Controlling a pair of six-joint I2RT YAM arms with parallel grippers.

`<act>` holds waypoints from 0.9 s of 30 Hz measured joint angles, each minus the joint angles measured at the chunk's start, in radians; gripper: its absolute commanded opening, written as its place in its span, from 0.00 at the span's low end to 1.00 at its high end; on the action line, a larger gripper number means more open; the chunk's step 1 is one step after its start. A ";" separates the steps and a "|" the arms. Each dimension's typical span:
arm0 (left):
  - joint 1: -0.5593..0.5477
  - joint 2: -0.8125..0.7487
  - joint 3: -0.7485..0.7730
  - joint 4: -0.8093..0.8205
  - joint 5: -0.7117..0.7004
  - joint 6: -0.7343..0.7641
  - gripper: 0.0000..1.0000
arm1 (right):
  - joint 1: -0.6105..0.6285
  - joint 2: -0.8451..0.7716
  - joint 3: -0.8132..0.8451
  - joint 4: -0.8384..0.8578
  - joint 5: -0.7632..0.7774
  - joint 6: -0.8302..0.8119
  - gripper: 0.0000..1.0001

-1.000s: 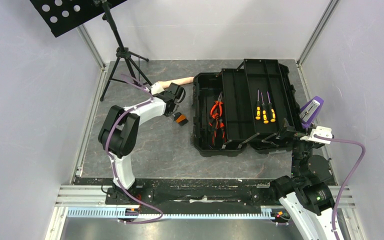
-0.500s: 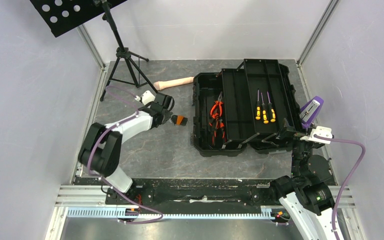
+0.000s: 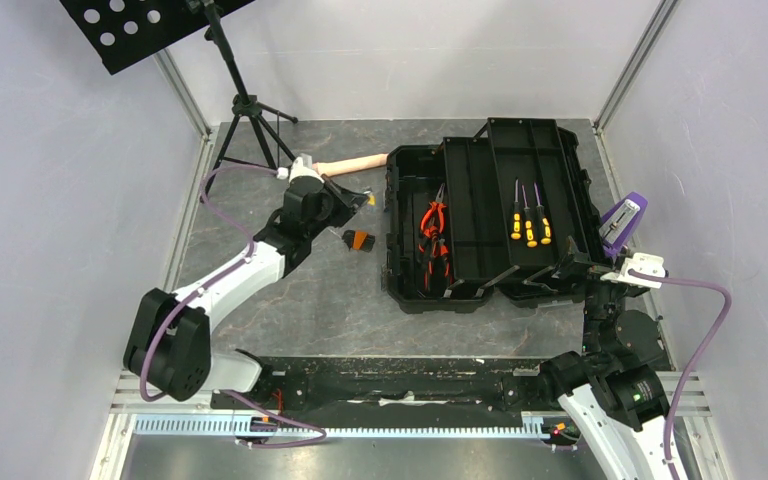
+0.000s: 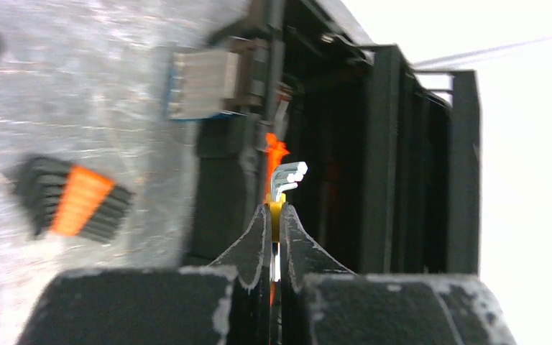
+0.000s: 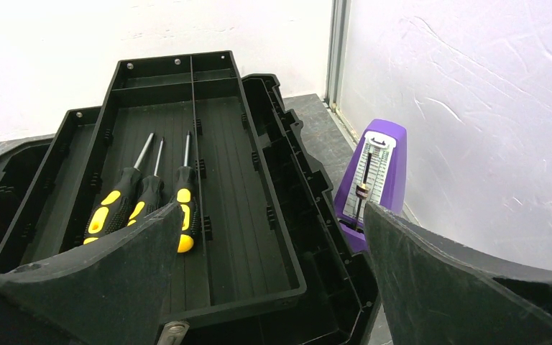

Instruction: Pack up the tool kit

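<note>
Ahead of the left end effector (image 4: pixel 275 213), pinching hex keys (image 4: pixel 290 175), stands the toolbox (image 4: pixel 395 180).

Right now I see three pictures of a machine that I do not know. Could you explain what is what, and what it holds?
These are two robot arms, bolted at the near edge of a table, each with a two-finger gripper. One picture looks down from above and behind them; the other two come from a camera on each wrist, so you see that arm's own fingers. On the table stands an open black toolbox with pliers and three screwdrivers inside. Around it are a small orange and black block, a beige handle and a purple object. The left gripper is shut on a small yellow and silver piece, perhaps hex keys. The right gripper is open and holds nothing.
</note>
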 measured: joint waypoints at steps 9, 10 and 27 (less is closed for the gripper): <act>-0.158 0.161 0.214 0.182 0.135 0.000 0.02 | 0.000 0.000 0.000 0.000 0.000 0.003 0.98; -0.174 0.192 0.247 0.200 0.142 0.000 0.02 | 0.000 0.000 0.000 0.000 0.000 0.003 0.98; -0.260 0.669 0.690 0.134 0.092 0.044 0.02 | 0.000 0.000 0.000 -0.001 0.005 -0.006 0.98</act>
